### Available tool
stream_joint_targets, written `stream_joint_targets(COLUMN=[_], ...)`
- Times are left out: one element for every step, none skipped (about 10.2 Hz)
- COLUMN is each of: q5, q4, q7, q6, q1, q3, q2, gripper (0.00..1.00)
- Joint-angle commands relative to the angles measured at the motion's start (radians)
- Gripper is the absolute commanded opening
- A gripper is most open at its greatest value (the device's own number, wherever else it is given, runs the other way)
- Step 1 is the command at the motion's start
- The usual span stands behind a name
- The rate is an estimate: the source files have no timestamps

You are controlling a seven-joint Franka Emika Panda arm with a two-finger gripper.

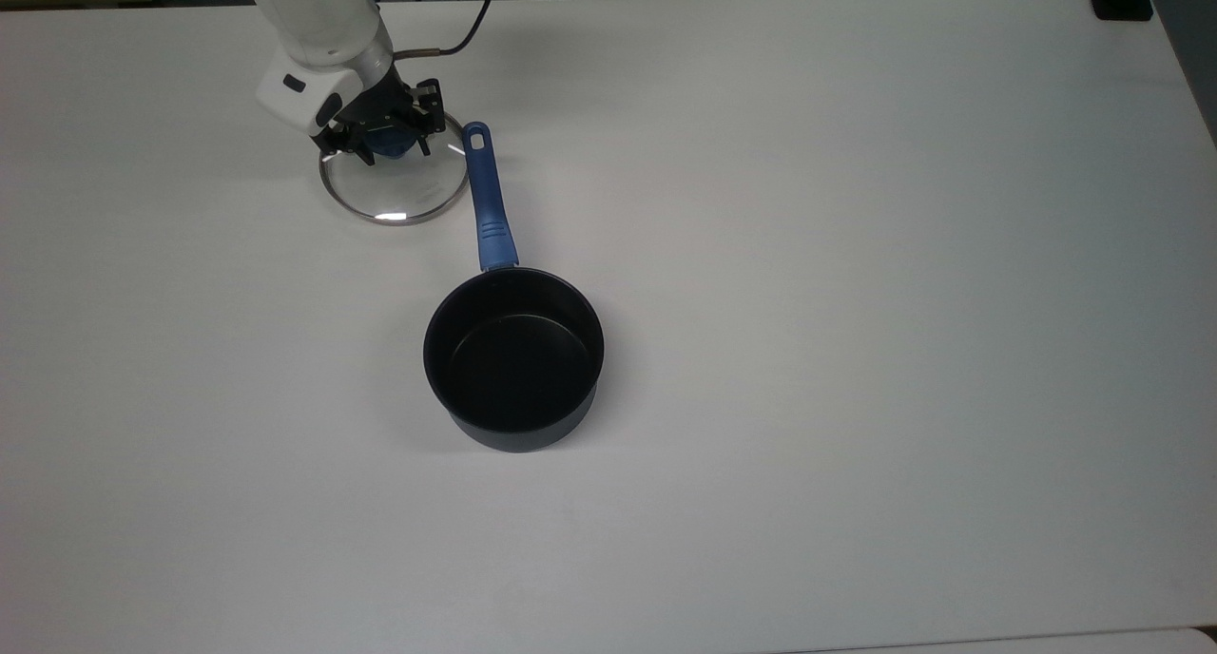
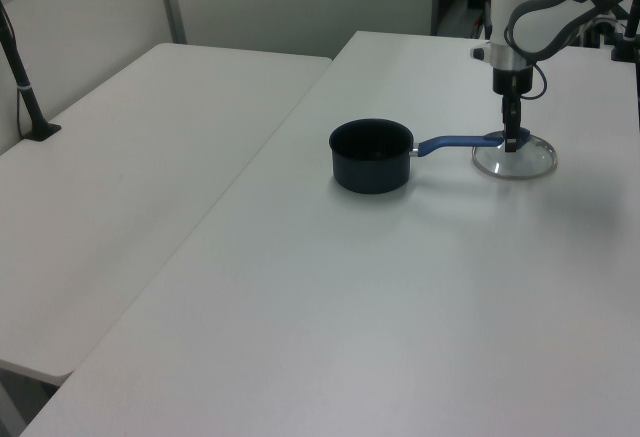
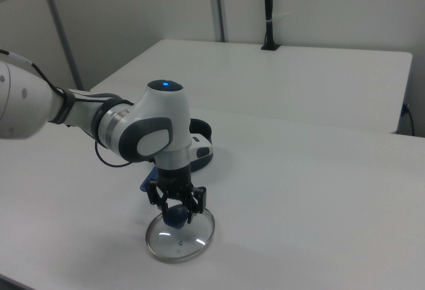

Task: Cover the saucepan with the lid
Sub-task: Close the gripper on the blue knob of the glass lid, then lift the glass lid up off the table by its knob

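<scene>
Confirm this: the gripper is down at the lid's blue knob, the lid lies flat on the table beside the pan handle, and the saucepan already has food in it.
One thing is wrong: the saucepan is empty; the top view shows its bare black inside. The rest holds: the gripper is down at the blue knob of the lid, which lies flat on the table beside the pan handle.

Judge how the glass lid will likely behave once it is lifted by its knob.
The lid looks rigid, clear glass in a thin metal rim, so probably stiff but breakable if dropped. Held only at its small blue knob by the claw, it may tilt. Lying flat, it seems unlikely to roll.
</scene>
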Motion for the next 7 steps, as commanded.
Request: stream_joint_targets(q5=[0.013, 0.013, 0.01, 0.003, 0.003, 0.003, 0.006], q4=[0.035, 0.046, 0.07, 0.096, 0.145, 0.247, 0.349], q7=[0.0, -0.002, -0.002, -0.002, -0.002, 0.009, 0.033], q6=[-0.078, -0.085, -0.127, -0.173, -0.224, -0.325, -0.411], q1=[-0.006, -0.009, -0.01, -0.014, -0.024, -0.049, -0.055], q3=[0.0, -0.001, -0.001, -0.007, -0.012, -0.012, -0.012], q2=[-0.013, -0.022, -0.024, -0.024, -0.025, -0.012, 0.0], gripper=[0.43, 0.42, 0.42, 0.42, 0.42, 0.42, 0.42])
